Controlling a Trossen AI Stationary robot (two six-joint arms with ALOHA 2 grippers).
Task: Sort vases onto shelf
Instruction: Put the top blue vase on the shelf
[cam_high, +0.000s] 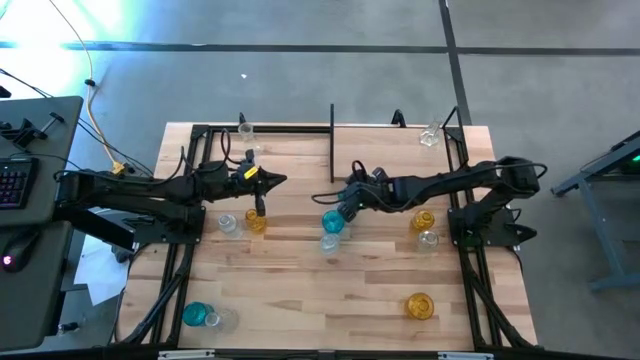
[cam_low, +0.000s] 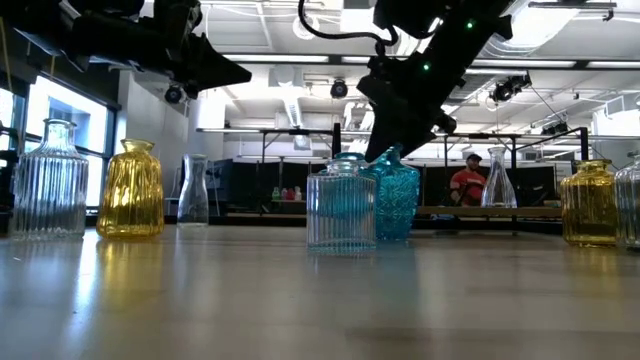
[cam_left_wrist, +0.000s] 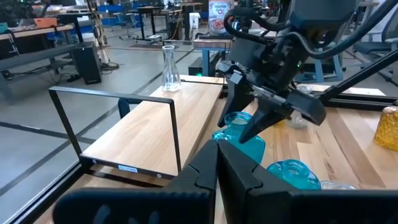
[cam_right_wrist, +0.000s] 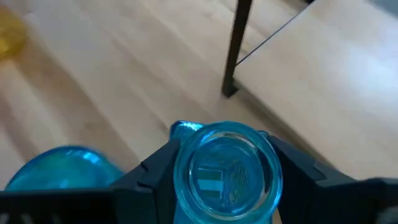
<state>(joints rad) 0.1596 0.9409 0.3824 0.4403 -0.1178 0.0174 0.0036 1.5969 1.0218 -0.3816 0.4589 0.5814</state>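
My right gripper (cam_right_wrist: 227, 180) is shut on a teal vase (cam_left_wrist: 239, 138) near the table's middle, in front of the shelf (cam_left_wrist: 155, 127). The shelf is a light-wood board in a black frame along the far edge. A second teal vase (cam_high: 333, 222) and a clear ribbed one (cam_low: 340, 212) stand right beside the held one. My left gripper (cam_high: 275, 180) is shut and hovers high above bare table, touching nothing. One clear vase stands on the shelf. My right gripper pinches the teal vase's neck just under its round rim (cam_right_wrist: 227, 168), one finger (cam_right_wrist: 155, 168) on each side. The fingers come from above, slanting down from the table's right. The vase stays upright; whether its base is clear of the table I cannot tell.
More vases stand on the table: a clear one (cam_high: 228, 222) at the left, amber (cam_high: 423, 220) and clear (cam_high: 428, 238) at the right, amber (cam_high: 420, 305) near the front, and teal (cam_high: 196, 315) at the near-left corner. A black upright post (cam_right_wrist: 235, 46) stands just beyond the held vase.
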